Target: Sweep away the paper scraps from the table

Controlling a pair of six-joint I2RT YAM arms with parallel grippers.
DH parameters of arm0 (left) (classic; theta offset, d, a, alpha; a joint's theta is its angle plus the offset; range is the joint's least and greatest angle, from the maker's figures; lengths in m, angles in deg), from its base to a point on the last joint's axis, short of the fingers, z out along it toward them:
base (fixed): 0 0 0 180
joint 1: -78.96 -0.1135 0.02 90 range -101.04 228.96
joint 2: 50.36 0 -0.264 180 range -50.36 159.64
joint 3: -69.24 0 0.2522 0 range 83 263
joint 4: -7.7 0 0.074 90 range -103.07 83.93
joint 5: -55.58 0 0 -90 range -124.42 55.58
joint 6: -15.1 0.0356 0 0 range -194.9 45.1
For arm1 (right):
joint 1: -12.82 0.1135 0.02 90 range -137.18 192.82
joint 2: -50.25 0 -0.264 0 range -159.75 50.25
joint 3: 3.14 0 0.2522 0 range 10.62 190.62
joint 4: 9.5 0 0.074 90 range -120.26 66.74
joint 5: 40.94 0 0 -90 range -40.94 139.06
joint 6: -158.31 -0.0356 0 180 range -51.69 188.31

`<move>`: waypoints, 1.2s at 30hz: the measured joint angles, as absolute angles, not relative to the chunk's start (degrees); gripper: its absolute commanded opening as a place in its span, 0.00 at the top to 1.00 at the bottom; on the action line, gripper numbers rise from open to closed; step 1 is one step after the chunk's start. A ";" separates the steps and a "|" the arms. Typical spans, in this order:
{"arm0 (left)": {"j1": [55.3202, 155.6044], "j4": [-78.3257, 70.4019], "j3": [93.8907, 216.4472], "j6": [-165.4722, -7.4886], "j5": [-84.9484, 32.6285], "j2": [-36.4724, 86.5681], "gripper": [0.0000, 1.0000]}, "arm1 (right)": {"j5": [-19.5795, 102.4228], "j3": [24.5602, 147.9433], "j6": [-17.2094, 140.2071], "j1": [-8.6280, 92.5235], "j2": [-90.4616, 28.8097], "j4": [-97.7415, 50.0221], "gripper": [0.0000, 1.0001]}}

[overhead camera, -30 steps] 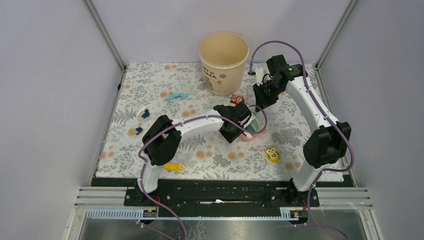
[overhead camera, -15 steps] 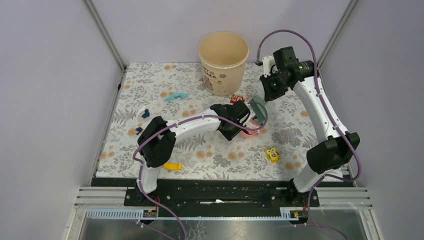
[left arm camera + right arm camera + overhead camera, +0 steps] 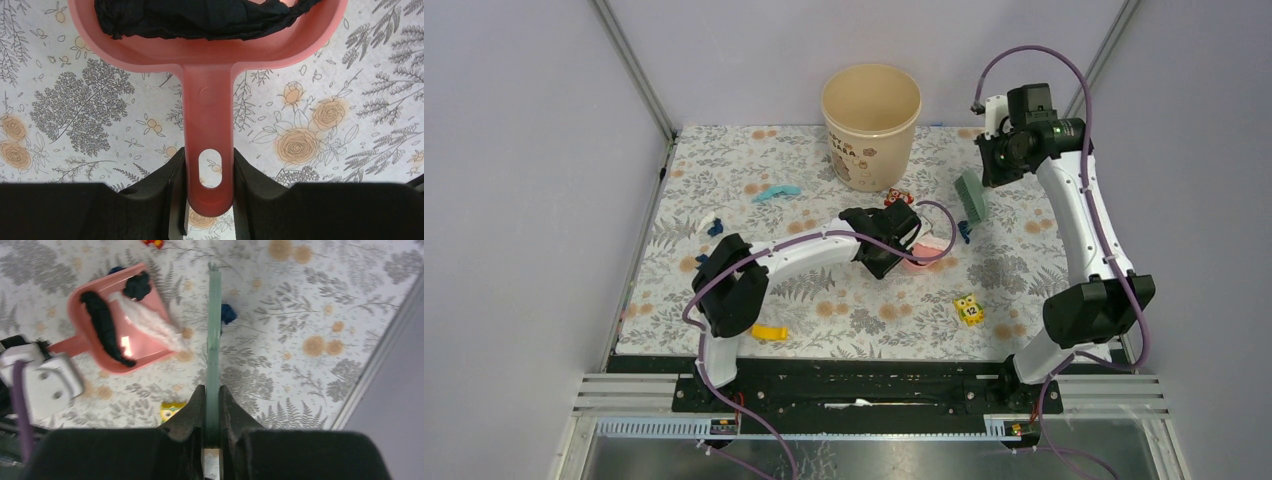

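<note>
Looking at the left claw [image 3: 209,175] first, we see its two black fingers squeezed tight on the handle of the pink dustpan [image 3: 210,55]. The pan is held up off the table [image 3: 724,160], straight out in front of that claw. Inside the pan lie dark crumpled bits [image 3: 200,17] and a white fluffy piece [image 3: 150,325]. The right claw [image 3: 212,410] is pinched shut on a thin green brush [image 3: 214,330], which sticks straight out past its fingers and is lifted above the cloth. Some paper scraps [image 3: 228,313] are not in the pan — one dark blue bit lies on the table just beside the far end of the brush, between the right claw and the pan. Two more dark blue bits [image 3: 715,227] lie well behind the left claw, near the left edge of the table, and a light-blue strip [image 3: 774,191] lies there too, far from both claws. A tan bucket [image 3: 871,110] stands at the back of the table, straight beyond the left claw. A red toy cube [image 3: 898,198] sits just beside the left claw — close to the bucket. A yellow toy cube [image 3: 967,310] lies nearer the arm bases, and a flat yellow piece [image 3: 770,333] lies by the left arm.
</note>
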State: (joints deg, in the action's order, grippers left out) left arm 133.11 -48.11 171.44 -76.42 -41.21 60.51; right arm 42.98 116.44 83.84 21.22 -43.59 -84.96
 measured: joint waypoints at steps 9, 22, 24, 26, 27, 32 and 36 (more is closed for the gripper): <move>133.09 -51.21 171.44 -74.50 -38.63 60.42 1.00 | 53.34 105.44 87.01 20.22 -43.50 -76.65 1.00; 131.12 -51.95 172.36 -74.56 -33.54 65.73 1.00 | 46.10 102.34 84.35 27.67 -50.12 -73.26 1.00; 130.88 -51.95 172.56 -74.56 -33.49 66.52 1.00 | 40.96 102.32 83.45 27.78 -49.18 -74.86 1.00; 130.73 -51.95 172.65 -74.80 -33.54 66.89 1.00 | 37.38 102.19 82.86 27.76 -47.78 -76.54 1.00; 130.69 -51.91 172.65 -75.00 -33.54 66.92 1.00 | 36.77 102.10 82.68 27.76 -46.98 -77.22 1.00; 130.69 -50.95 172.69 -75.55 -34.67 66.83 1.00 | 36.57 101.99 82.71 26.82 -41.51 -79.80 1.00; 130.47 -49.31 172.30 -75.79 -36.14 65.54 1.00 | 40.59 103.80 83.69 24.55 -36.70 -80.69 1.00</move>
State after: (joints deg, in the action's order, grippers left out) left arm 130.47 -49.31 172.30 -75.79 -36.14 65.54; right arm 40.59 103.80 83.69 24.55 -36.70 -80.69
